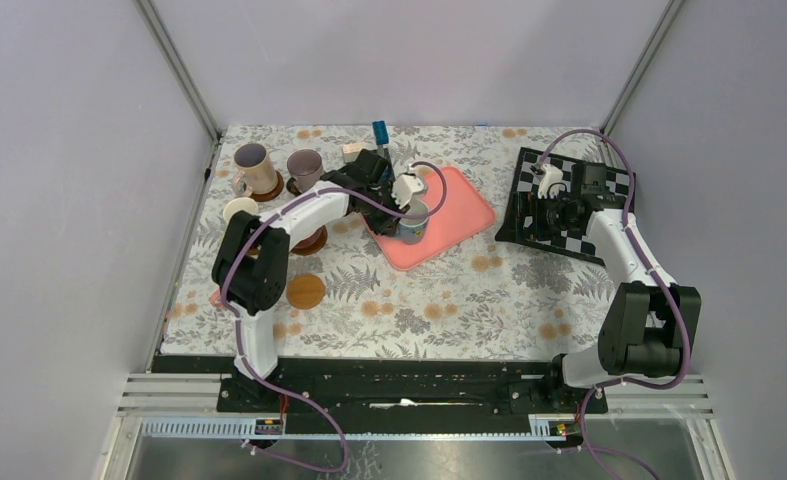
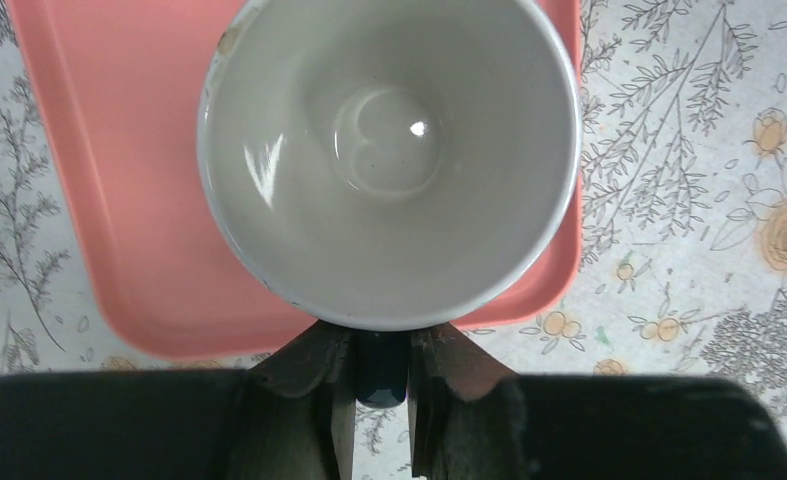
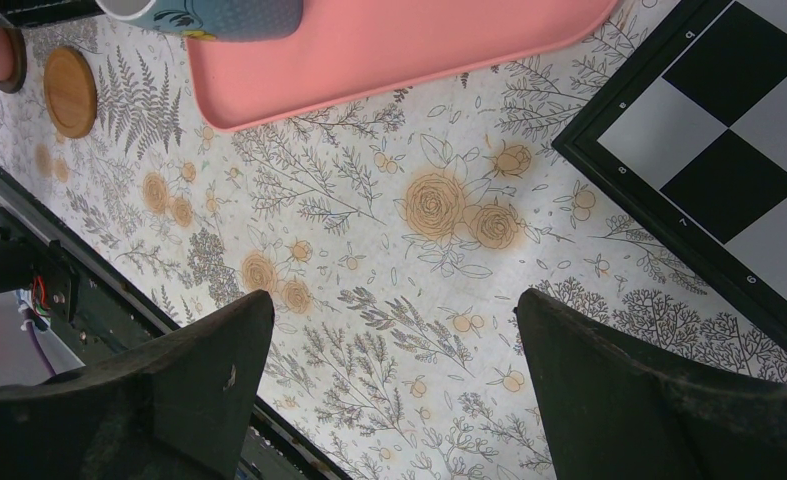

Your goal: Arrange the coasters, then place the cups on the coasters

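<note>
Light blue cup (image 1: 414, 224), glossy white inside, centre frame over pink tray (image 1: 461, 205); handle (image 2: 382, 372) clenched in left claw (image 2: 381, 348); right claw (image 3: 394, 310) released.

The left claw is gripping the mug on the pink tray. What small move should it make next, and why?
Probably lift the mug straight up off the tray. The left claw is shut on its handle, and a bare coaster waits on the table nearer the arm's base, a likely destination.
</note>
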Motion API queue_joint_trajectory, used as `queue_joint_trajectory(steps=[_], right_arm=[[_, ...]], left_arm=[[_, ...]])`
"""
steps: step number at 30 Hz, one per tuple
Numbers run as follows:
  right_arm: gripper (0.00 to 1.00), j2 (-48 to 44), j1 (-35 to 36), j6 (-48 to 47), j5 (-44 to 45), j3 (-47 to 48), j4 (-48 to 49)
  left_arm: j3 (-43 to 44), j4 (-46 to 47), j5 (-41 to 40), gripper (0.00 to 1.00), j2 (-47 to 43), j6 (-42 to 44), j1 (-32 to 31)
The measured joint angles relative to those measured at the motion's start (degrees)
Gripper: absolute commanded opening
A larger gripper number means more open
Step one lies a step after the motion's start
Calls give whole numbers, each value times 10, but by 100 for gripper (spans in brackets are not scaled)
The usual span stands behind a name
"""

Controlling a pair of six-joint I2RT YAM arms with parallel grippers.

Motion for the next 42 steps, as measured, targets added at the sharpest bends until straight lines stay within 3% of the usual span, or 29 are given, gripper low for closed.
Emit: queue_joint_trajectory(steps=[7,20,34,42], right_arm=[[98,0,0,0,0,-1,0],[98,0,0,0,0,-1,0],[98,0,0,0,-1,-1,0],[98,0,0,0,-1,-1,0]], left_arm=[[-37,-5,0,0,-45,-49,0],[-133,11,9,0,-211,-105,24],[-288,-71,14,0,-433,-52,118],[-338,-128,8,0,-482,0,186]])
